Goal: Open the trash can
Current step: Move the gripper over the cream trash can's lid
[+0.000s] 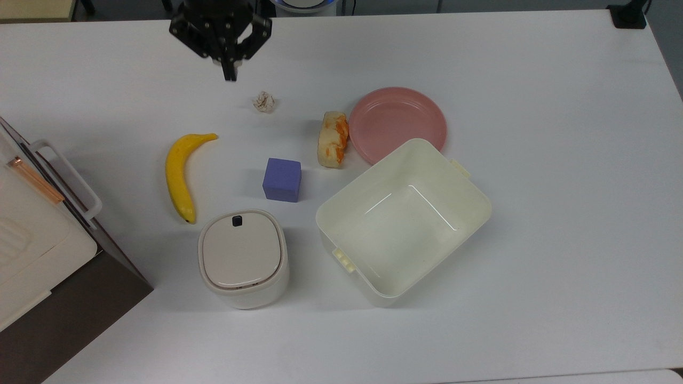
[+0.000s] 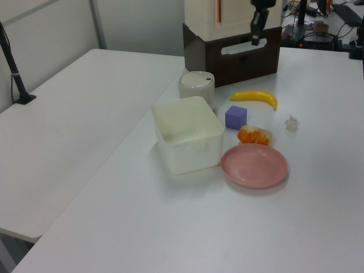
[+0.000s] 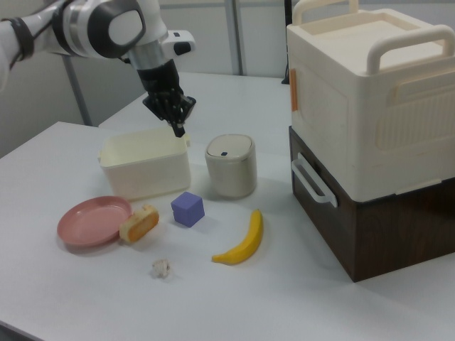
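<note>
- Gripper [image 1: 229, 74] hangs above the table's far edge in the top view, fingers pinched together on nothing, pointing down.
- Trash can [image 1: 243, 258], lid flat, sits well apart from it, between the banana [image 1: 180, 174] and the cream tub [image 1: 403, 221].
- Purple cube [image 1: 282, 180] stands just beyond the can.

Our arm [image 3: 92, 28] reaches in from the right view's upper left, wrist bent down, gripper [image 3: 178, 130] pointing at the table. In the top view the gripper [image 1: 229, 73] sits near the top edge, fingers pressed together into one tip. It holds nothing and hangs in the air.
</note>
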Robot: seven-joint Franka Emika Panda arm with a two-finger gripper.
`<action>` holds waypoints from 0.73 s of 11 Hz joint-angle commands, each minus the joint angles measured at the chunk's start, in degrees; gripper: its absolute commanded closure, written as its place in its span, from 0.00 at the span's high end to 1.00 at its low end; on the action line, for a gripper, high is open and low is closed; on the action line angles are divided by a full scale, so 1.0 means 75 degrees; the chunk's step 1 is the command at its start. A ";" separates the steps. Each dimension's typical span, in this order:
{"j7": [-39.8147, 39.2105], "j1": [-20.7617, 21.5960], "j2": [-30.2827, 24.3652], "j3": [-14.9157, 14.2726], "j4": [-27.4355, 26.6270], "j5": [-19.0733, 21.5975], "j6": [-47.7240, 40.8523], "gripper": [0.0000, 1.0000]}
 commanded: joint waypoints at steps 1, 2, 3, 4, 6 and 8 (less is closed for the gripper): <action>0.1950 0.0241 0.0932 -0.0026 0.0548 -0.0908 0.0945 0.00; 0.2712 0.0253 0.1330 0.0021 0.0782 -0.1294 0.1181 0.00; 0.3370 0.0288 0.1682 0.0137 0.0946 -0.1994 0.1322 0.00; 0.4165 0.0451 0.1941 0.0162 0.1053 -0.2639 0.1498 0.00; 0.5387 0.0569 0.2561 0.0162 0.1507 -0.3090 0.1722 0.00; 0.5824 0.0709 0.2927 0.0162 0.1757 -0.3487 0.1722 0.00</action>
